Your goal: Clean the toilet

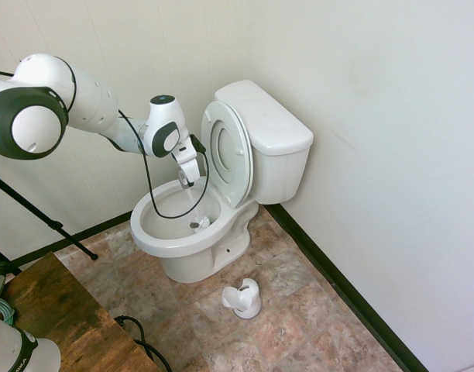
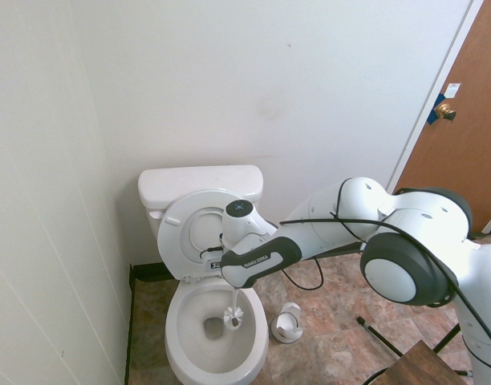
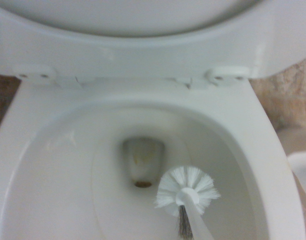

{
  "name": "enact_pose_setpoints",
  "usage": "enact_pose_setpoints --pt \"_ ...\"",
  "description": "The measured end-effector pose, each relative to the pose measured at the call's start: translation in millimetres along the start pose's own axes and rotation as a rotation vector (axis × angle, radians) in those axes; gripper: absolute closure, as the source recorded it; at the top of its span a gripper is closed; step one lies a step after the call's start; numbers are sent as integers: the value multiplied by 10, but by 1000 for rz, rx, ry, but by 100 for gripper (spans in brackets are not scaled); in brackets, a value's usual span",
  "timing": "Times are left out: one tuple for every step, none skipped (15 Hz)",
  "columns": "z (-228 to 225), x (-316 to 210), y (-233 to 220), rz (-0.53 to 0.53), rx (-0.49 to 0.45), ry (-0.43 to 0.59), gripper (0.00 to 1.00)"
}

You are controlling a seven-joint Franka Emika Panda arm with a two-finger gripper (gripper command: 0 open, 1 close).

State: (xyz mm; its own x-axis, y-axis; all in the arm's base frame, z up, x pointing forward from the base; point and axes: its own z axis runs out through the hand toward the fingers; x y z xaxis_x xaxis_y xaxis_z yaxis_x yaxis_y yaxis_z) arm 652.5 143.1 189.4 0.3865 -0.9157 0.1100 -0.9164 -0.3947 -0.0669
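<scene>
Second exterior view: toilet (image 2: 172, 337) stands open, tank (image 2: 199, 177) at 12 o'clock, jaws clenched on the brush (image 2: 233, 318), its head near 2 o'clock in the bowl; scrubbing probably wants light, steady circles (brown stain (image 3: 143, 184) at the outlet first).

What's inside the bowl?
Visible: brush head, a dark drain opening with a brown spot. Bowl surface directly behind the brush head is covered; can't tell.
</scene>
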Motion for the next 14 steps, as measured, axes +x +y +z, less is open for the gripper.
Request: enact_pose_setpoints --pt "19 -27 -119 -6 -4 2 100" --pt "37 -50 -237 -12 -7 5 100" --pt "45 -71 -359 -17 -7 8 100" --pt "32 -89 -473 -20 -6 11 100" --pt "9 -102 -578 -22 -3 14 100" --pt "-8 -112 -671 -24 -2 17 100" --pt "-10 -129 -749 -27 -2 20 100" --pt "-5 -160 -816 -31 -1 21 100" --pt "10 -218 -872 -39 -1 23 100" --pt "29 -301 -919 -48 -1 23 100" --pt "40 -393 -964 -56 1 24 100" --pt "50 -485 -996 -63 5 24 100" --pt "46 -557 -1016 -69 9 23 100" --pt "30 -595 -1024 -73 13 23 100"
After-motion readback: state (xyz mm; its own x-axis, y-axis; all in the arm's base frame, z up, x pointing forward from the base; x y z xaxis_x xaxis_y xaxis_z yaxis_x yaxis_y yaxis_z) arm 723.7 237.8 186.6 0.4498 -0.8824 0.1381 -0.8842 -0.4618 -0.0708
